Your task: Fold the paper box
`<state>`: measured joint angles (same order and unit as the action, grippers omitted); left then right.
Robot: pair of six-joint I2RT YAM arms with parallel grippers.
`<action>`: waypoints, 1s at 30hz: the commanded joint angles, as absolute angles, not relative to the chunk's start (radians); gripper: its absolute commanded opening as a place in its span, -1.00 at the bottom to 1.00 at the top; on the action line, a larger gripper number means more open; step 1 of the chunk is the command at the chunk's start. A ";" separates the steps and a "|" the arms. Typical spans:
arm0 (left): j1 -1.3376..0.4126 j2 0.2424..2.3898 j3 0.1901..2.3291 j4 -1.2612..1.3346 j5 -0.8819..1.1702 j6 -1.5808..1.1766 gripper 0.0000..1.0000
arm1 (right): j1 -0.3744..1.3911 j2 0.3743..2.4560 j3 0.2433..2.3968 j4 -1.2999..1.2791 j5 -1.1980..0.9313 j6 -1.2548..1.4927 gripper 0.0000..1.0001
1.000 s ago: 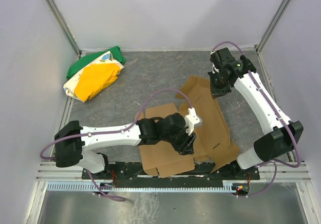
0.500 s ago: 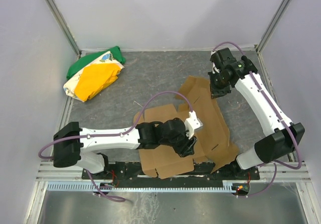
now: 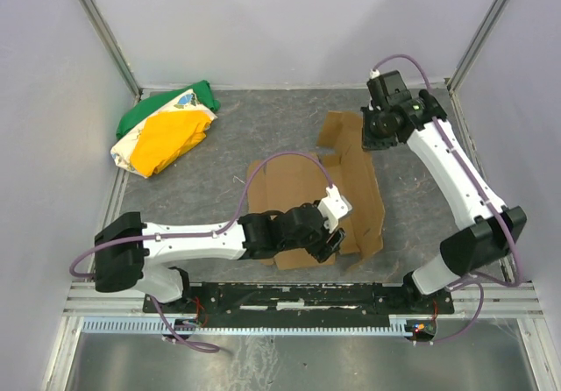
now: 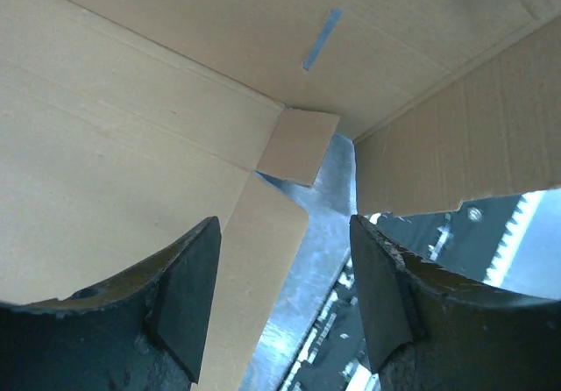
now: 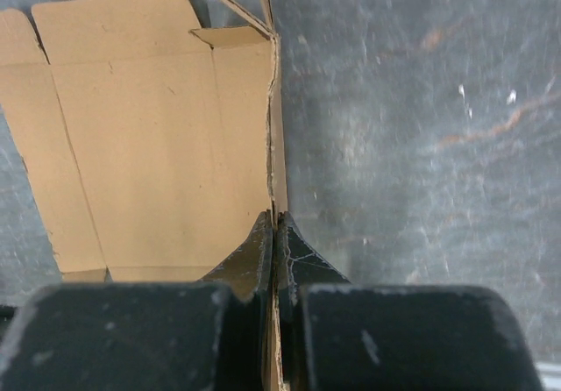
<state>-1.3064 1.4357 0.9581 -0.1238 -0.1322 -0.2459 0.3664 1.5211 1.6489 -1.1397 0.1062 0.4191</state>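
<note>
The right claw (image 5: 274,224) is pressed together on a thin edge of the paper box (image 5: 149,128). In its wrist view the cardboard edge runs straight up from between the two fingers, with a broad creased panel spreading away to one side. The left claw (image 4: 285,233) stands apart with nothing between its fingers. It hangs close over the near part of the sheet, where a small tab and a narrow slot show beyond the tips.

From above, the right claw (image 3: 368,137) holds the far right edge of the paper box (image 3: 298,185), and the left claw (image 3: 326,244) sits at its near edge. The box lies in the middle-right of the worktop (image 3: 263,124), between the two arms.

As for progress, the folding looks barely begun. The cardboard reads mostly as a spread sheet with its creases, flaps and slots exposed. One or two panels seem lifted or doubled over near the right side, and the right wall stands, held by the right claw, but no corner is locked. Raising the other sides, tucking the tabs and closing the flaps all appear left to do.

Nothing here works as a container yet. The box has no enclosed space, and nothing rests in or on it except the claws. The green, yellow and white cloth bundle (image 3: 166,132) lies well apart in the far left corner, outside the cardboard.
</note>
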 commanded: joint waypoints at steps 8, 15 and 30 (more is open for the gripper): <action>-1.105 1.639 1.013 0.082 0.008 -0.108 0.36 | 0.342 1.612 1.733 -0.970 -0.003 0.304 -0.97; -1.108 1.642 1.017 0.106 0.073 -0.164 0.41 | 0.318 1.611 1.714 -0.990 -0.026 0.313 -0.97; -1.205 1.627 0.964 0.108 0.097 -0.066 0.48 | 0.312 1.622 1.724 -1.007 -0.054 0.335 -0.97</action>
